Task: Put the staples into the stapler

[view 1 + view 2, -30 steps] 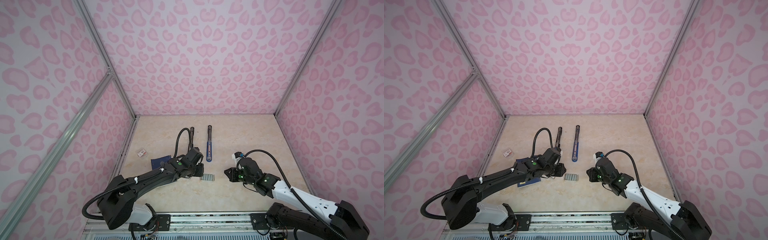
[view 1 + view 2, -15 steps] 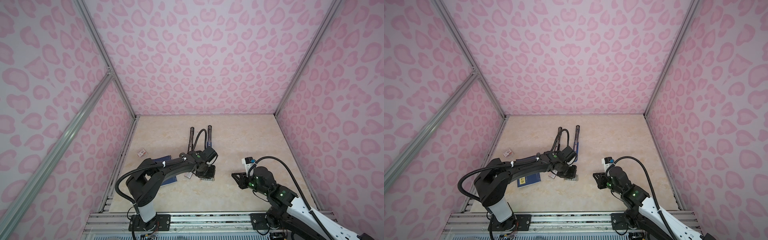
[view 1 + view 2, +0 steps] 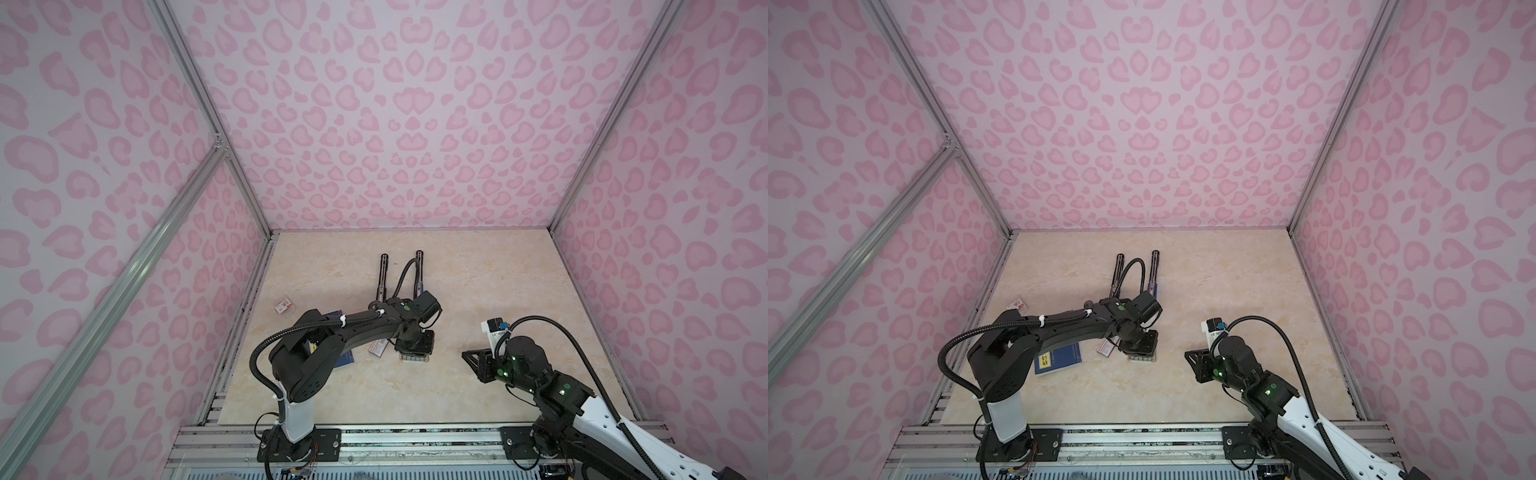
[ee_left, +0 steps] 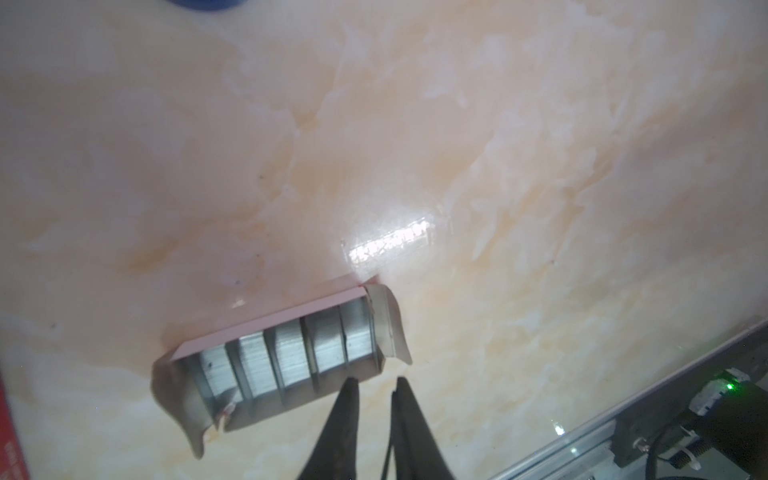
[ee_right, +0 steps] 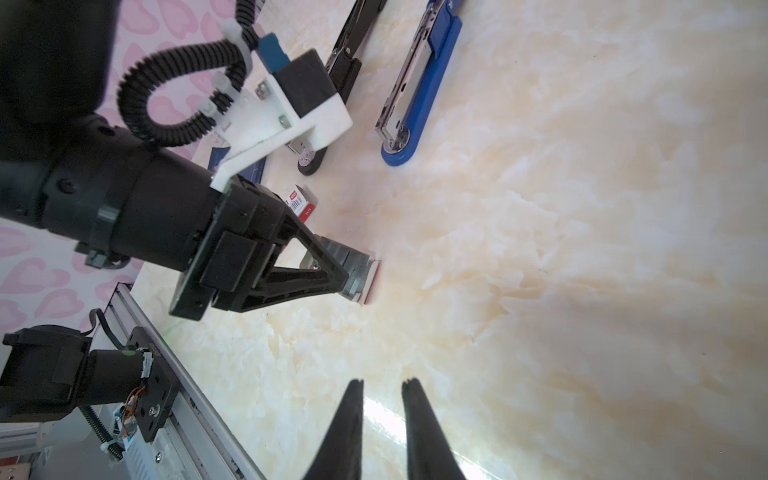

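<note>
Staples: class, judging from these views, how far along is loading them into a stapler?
Done: the staples lie exposed in their opened tray; black stapler and blue stapler appear opened flat. In hand: left gripper sits at the staples' edge, jaws slightly apart, nothing lifted. To do: grip a strip, seat it in a stapler, close it. Right gripper hovers empty.

The cream, marble-patterned tabletop (image 3: 478, 291) bore the staples (image 4: 286, 361) in an opened cardboard tray (image 4: 266, 324) right at the tips of the left gripper (image 4: 376, 380). A white-and-red box (image 3: 378, 347) lay just beside that gripper, a blue booklet (image 3: 1059, 359) back under its arm, another small box (image 3: 284, 306) well off. Beyond the gripper a black stapler (image 3: 382, 276) and a blue stapler (image 5: 432, 75) lay opened out, side by side
</note>
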Controlling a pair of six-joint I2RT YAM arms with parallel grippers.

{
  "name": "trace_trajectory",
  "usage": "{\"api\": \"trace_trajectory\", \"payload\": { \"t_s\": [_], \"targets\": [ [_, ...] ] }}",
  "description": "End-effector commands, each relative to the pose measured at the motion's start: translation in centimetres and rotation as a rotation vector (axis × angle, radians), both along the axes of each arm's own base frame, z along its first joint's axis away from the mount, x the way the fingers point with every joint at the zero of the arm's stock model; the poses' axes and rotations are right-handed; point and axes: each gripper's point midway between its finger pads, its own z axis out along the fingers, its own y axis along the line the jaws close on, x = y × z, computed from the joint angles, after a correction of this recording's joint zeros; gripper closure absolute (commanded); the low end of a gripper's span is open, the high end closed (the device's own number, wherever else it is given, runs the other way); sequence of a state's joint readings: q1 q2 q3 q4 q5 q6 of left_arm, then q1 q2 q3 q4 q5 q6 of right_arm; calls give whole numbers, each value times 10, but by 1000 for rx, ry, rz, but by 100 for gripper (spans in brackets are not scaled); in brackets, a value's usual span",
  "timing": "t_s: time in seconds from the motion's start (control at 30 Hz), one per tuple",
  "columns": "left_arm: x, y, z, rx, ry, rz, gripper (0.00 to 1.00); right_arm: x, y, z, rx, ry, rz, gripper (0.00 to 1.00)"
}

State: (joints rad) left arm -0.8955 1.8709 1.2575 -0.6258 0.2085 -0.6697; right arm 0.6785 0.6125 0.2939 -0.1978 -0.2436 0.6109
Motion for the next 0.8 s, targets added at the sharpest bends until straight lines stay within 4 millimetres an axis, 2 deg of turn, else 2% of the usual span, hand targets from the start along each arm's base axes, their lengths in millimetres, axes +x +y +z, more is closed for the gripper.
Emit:
{"api": "trace_trajectory", "payload": {
  "t_s": [0.0,0.6,0.77],
  "targets": [
    [0,-1,-2,13,9,-10,80,2,2,2,15,-14,2,79],
    [3,-6,-17,47,35,-32,82,0,-2,0,27,-15,-21,80],
    [2,-6,-18,50,41,-36,87,1,-3,1,27,-22,-27,80]
  ]
}}
